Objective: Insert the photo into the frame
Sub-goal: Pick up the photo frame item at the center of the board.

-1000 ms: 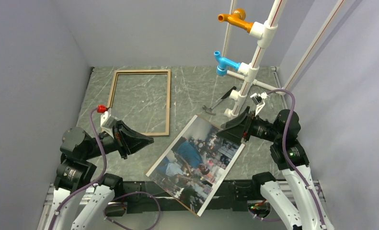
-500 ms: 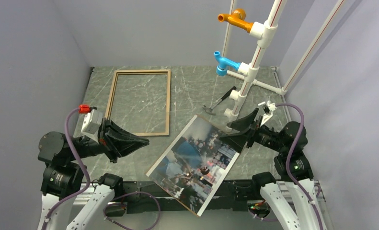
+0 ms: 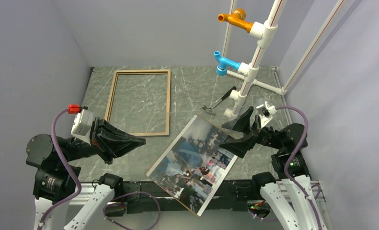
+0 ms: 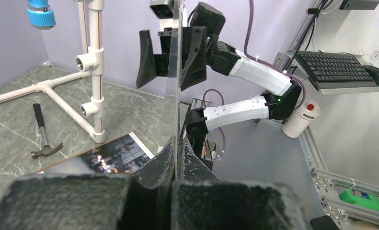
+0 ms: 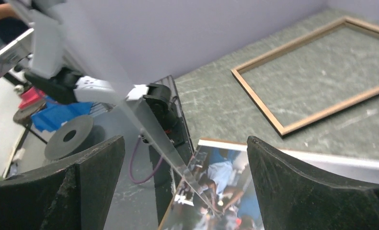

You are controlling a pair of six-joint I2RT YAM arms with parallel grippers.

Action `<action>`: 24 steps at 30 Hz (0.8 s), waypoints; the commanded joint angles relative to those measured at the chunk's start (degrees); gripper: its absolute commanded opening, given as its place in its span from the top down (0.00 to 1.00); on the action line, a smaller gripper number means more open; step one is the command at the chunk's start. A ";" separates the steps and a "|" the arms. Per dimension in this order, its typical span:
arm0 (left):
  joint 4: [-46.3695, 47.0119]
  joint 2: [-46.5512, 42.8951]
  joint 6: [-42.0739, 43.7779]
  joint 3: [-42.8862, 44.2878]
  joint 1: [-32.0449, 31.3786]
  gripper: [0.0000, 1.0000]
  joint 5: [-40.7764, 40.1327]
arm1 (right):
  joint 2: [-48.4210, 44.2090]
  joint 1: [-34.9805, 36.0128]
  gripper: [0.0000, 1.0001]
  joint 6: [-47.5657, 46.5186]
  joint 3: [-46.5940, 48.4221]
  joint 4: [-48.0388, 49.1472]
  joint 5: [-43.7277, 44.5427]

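Left gripper (image 3: 142, 140): I see it clamped on clear pane (image 4: 174, 115)
Right gripper (image 3: 231, 135): wide apart, empty
Photo (image 3: 194, 163): right of frame (image 3: 168, 103)

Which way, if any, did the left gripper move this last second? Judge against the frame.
Yes. The left gripper pulled back leftward, away from the frame's near right corner.

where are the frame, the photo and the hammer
frame (image 3: 169, 103), top external view, its right rail
photo (image 3: 189, 184), top external view, lower printed area
hammer (image 3: 222, 99), top external view, middle of the handle
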 commanded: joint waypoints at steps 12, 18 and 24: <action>13.00 -0.77 -8.28 -4.62 -0.09 1.00 -7.11 | 2.46 0.13 0.07 34.48 -8.61 53.35 -8.52; 12.52 -1.09 -7.41 -4.88 -0.10 1.00 -10.21 | 2.55 0.14 0.17 38.93 -12.32 58.13 -8.33; 16.48 -1.22 -9.91 -7.44 -0.07 1.00 -10.68 | 2.85 0.31 0.20 43.42 -16.31 65.08 -6.28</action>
